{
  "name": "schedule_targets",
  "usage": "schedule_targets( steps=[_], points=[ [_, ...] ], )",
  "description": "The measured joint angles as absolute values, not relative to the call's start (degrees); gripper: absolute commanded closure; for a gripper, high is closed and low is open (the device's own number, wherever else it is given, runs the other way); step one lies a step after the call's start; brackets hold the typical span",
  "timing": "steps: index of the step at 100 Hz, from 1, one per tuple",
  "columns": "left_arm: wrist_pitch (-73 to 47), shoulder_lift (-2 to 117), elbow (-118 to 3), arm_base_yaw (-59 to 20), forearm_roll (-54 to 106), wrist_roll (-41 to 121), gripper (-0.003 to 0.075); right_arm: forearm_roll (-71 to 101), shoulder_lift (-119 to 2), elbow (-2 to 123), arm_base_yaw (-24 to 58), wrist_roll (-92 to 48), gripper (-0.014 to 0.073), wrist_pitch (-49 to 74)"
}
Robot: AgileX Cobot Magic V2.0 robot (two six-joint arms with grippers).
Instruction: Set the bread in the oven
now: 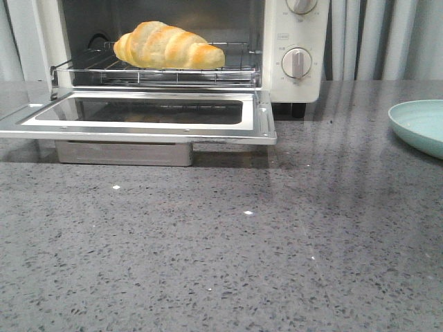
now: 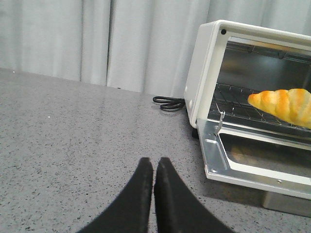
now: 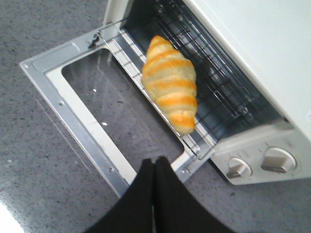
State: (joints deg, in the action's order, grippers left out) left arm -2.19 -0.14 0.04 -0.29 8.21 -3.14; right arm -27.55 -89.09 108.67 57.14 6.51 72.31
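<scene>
The bread (image 1: 168, 45), a golden croissant-shaped roll with orange-brown stripes, lies on the wire rack (image 1: 228, 72) inside the cream-white oven (image 1: 308, 83). The oven door (image 1: 259, 128) hangs open, flat over the counter. The bread also shows in the left wrist view (image 2: 284, 104) and the right wrist view (image 3: 171, 82). My left gripper (image 2: 153, 162) is shut and empty over the counter, left of the oven. My right gripper (image 3: 154, 162) is shut and empty above the door's front edge. Neither gripper shows in the front view.
A pale green plate (image 1: 422, 124) sits at the right on the grey speckled counter (image 1: 221, 263). Two round knobs (image 1: 297, 62) are on the oven's right panel. A black cord (image 2: 169, 103) lies behind the oven by the curtains.
</scene>
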Motion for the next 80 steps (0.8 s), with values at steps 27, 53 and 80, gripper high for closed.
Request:
schedule_targets(
  steps=[27,53,80],
  points=[
    [-2.2,-0.1,0.0,-0.3,8.4,-3.1,0.0742,-30.9,-81.3,97.6,57.1,10.9,0.0669,72.5],
    [-2.2,-0.1,0.0,-0.3,8.4,-3.1,0.0741,-31.0,-80.5,95.8,57.1,11.0,0.0669,72.6],
    [-2.2,-0.1,0.0,-0.3,8.4,-3.1,0.0741,-31.0,-80.5,95.8,57.1,11.0,0.0669,72.6]
  ],
)
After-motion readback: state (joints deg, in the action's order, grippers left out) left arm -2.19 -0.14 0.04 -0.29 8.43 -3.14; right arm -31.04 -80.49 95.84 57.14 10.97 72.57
